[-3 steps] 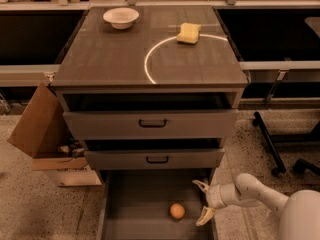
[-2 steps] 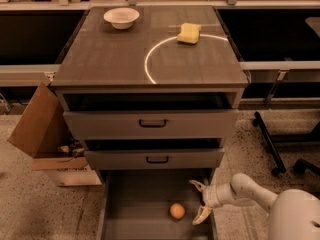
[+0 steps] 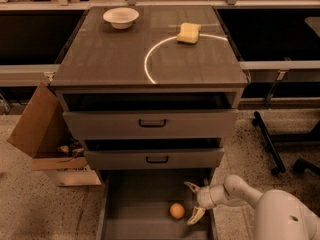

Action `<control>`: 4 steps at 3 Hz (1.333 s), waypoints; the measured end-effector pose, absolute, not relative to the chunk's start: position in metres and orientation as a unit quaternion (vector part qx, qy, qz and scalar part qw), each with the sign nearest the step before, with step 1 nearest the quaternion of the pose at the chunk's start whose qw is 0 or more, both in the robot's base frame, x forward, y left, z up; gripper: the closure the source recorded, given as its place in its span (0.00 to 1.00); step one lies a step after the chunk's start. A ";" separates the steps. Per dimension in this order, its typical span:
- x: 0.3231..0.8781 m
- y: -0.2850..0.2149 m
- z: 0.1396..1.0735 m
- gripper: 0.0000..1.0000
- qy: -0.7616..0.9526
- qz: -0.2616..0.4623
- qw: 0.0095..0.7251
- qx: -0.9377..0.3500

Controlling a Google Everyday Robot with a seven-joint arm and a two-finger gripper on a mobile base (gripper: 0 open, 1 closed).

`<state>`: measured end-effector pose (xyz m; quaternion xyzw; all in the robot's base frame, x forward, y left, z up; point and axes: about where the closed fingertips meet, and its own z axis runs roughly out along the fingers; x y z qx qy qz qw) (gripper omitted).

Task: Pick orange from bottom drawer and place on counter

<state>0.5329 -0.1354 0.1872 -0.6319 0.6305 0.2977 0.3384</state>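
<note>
The orange lies on the grey floor of the open bottom drawer, right of its middle. My gripper is inside the drawer at its right side, just right of the orange and apart from it, with its two pale fingers spread open, one above and one below. The counter is the dark wood-grain cabinet top with a white arc on it.
A white bowl and a yellow sponge sit on the counter at the back. The two upper drawers stand slightly open. A cardboard box leans left of the cabinet. A chair base stands on the right.
My gripper has moved a little left and down inside the drawer, closer to the orange. The orange has not moved.
</note>
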 end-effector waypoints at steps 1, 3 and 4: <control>0.532 -0.124 0.168 0.00 0.628 0.309 0.337 -0.630; 0.527 -0.103 0.143 0.00 0.634 0.310 0.321 -0.632; 0.524 -0.099 0.132 0.00 0.640 0.305 0.309 -0.634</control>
